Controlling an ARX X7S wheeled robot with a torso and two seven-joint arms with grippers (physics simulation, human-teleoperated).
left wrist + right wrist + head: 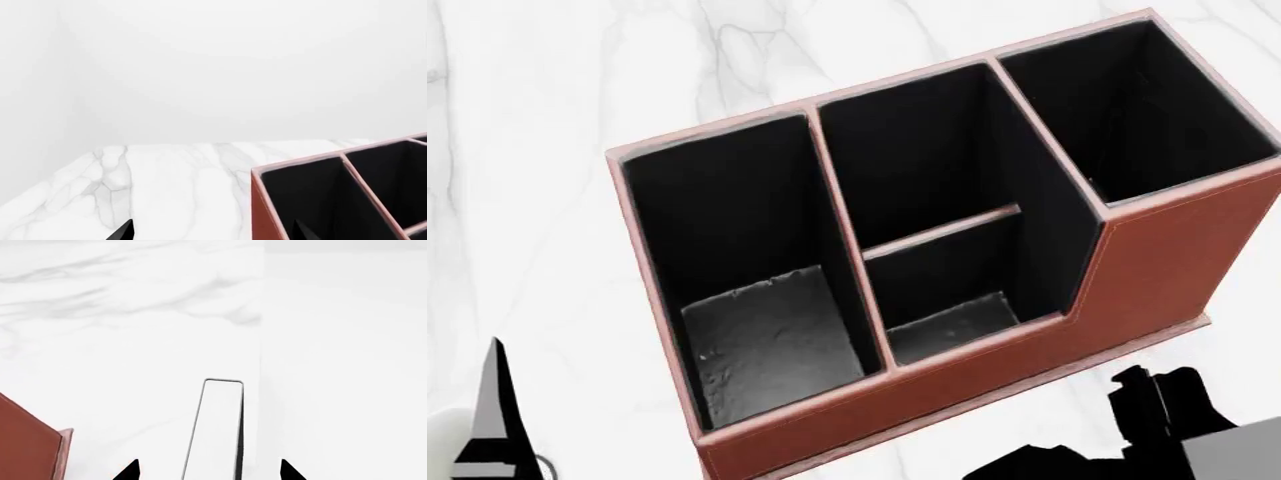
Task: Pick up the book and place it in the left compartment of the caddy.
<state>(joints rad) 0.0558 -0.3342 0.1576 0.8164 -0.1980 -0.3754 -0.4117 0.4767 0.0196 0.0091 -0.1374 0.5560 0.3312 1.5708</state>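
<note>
Marble tabletop (547,150) carries the caddy (1174,265) — a reddish-brown organiser with black lining and pale rims, seen from above in the head view. Of its three sections, the left compartment (767,335) is the widest, with a greyish floor and a low front wall; beside it sits the section split by a crossbar (941,232), then the tall square section (1134,110).

In the right wrist view the book (217,430) stands upright on the marble, narrow white edge up with a black strip along one side, well clear of the caddy's outer corner (30,445). The right gripper (209,471) hangs above it with its dark fingertips (128,471) spread wide on either side of the book, holding nothing.

The left gripper (212,231) — also spread, empty — hovers at the caddy's corner (267,210), both tips (123,231) over marble.
</note>
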